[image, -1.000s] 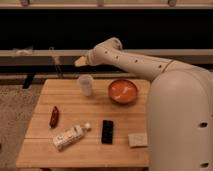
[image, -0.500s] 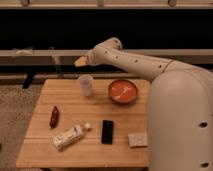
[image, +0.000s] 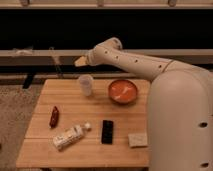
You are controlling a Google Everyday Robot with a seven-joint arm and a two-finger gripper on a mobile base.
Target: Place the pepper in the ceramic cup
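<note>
Item one, my fingers: they hang in the air past the far edge of the bench, at the end of my pale arm, which reaches in from the right. They sit above the ceramic cup, a little to its left, and apart from it. Whether they stand wide or narrow I cannot tell.

Item two, the pepper: dark red, lying lengthwise on the left part of the bench, well apart from my fingers and nearer the front than the cup. It touches nothing else.

Item three, the ceramic cup: pale, upright, on the back part of the bench, just left of the orange-red bowl, with a gap between them.

Other items: a bottle lies on its side near the front, cap end pointing toward a black slab that lies flat just to its right. A pale square pad lies further right, near the front edge.

Markings: the bottle carries a light label with darker patches (no word on it can be read). The black slab shows no writing that I can make out.
</note>
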